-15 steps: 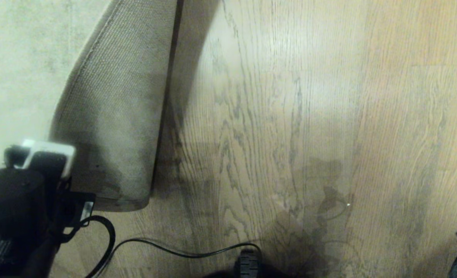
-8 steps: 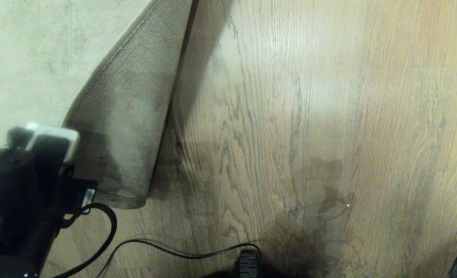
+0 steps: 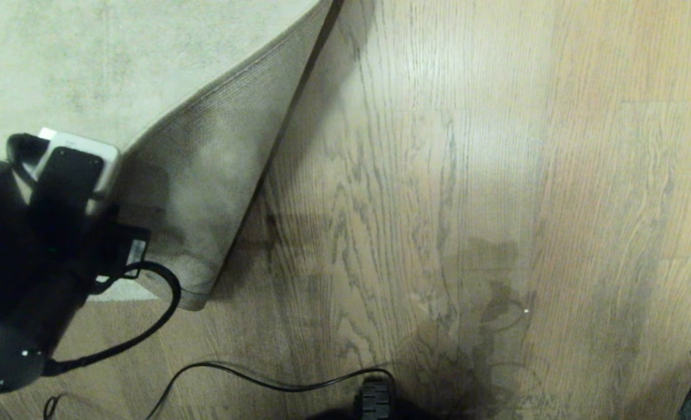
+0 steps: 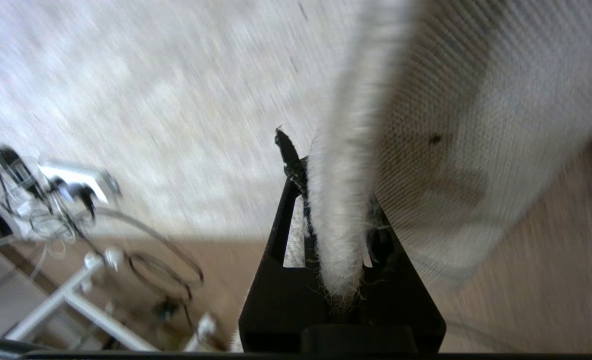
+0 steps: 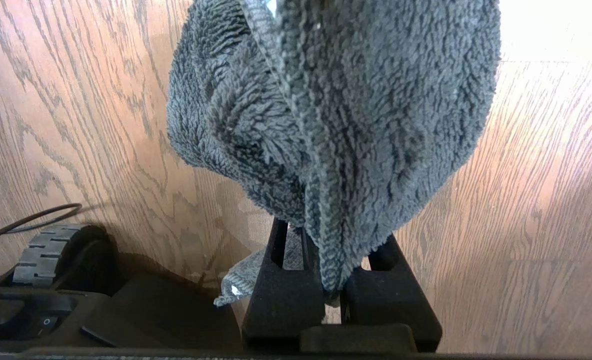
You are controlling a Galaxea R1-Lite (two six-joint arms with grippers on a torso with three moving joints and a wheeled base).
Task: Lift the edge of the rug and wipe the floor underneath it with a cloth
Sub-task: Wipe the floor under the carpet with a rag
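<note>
- Left wrist view: left end effector (image 4: 338, 235) pinched tight on the rug edge (image 4: 338, 210), pile on one side of the jaws, ribbed tan backing on the other.
- Head view: same corner of rug edge (image 3: 205, 192) peeled back over the rug's pale top, backing turned up, bare floor (image 3: 439, 175) exposed beside it.
- Judged floppy yet fairly heavy: folds in a soft curve, keeps no shape alone, likely to sag or drop flat if let go. Best taken right at the border near the corner, as gripped now.
- Right wrist view: right end effector (image 5: 333, 300) clamped on the cloth (image 5: 336, 110), fluffy dark grey rag bunched against the fingers, apart from the planks.
- Cloth judged light, soft, easily crumpled; a broad fold wanted against the floor.
- Count: one rug edge lifted, one cloth, two end effectors, one black cable (image 3: 275, 382) lying on the floor.
</note>
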